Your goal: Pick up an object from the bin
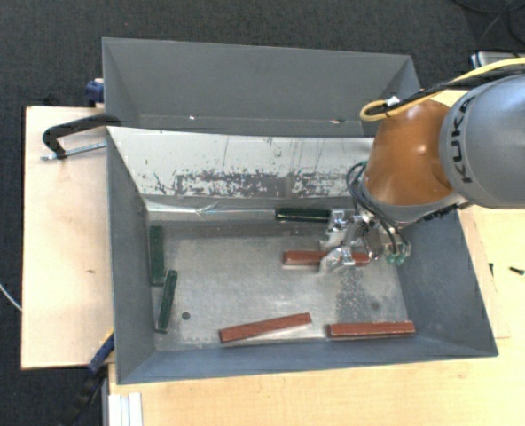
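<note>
Sticks lie loose on the floor of the grey metal bin [129, 264], and the one under the gripper [342, 243] is a flat reddish-brown stick [300, 258]: long, narrow, straight-edged and even in colour, its material not clear from above. It lies flat on the metal in the right half of the floor, toward the back wall. The gripper's silver metalwork hangs right over the stick's right-hand portion and hides that stretch. The left portion juts out clear to the left, and a short reddish tip shows again just to the right of the metalwork. Whether the gripper touches the stick, and whether it is spread or pressed together, cannot be told from this angle. The stick's long axis runs almost level across the view, roughly parallel to the back wall, one end pointing at the left wall and the other at the right wall. Above the gripper sits the arm's rounded orange cover [404, 162]. Just behind the gripper, close to the back wall, lies a dark, nearly black stick [302, 213], also running left to right. Two more reddish-brown sticks [264, 328] lie well apart from the gripper along the front wall, and two dark green sticks [156, 254] lie by the left wall.
</note>
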`<move>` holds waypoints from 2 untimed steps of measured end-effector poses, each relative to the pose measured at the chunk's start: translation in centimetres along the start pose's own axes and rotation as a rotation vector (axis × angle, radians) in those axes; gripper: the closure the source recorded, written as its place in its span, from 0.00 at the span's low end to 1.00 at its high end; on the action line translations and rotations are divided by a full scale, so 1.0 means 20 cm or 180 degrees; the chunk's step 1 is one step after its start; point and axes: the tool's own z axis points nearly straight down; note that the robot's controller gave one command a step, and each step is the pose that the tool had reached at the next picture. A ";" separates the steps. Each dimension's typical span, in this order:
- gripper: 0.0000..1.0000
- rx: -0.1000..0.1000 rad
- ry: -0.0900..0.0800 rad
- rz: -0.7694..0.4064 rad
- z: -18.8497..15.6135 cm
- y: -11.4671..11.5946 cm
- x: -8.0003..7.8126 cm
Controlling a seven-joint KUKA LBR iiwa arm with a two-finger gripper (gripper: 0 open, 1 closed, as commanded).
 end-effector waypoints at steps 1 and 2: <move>1.00 0.0000 -0.0003 0.0000 0.00 0.00 0.00; 1.00 0.0004 -0.0043 -0.0196 -0.65 0.08 -0.05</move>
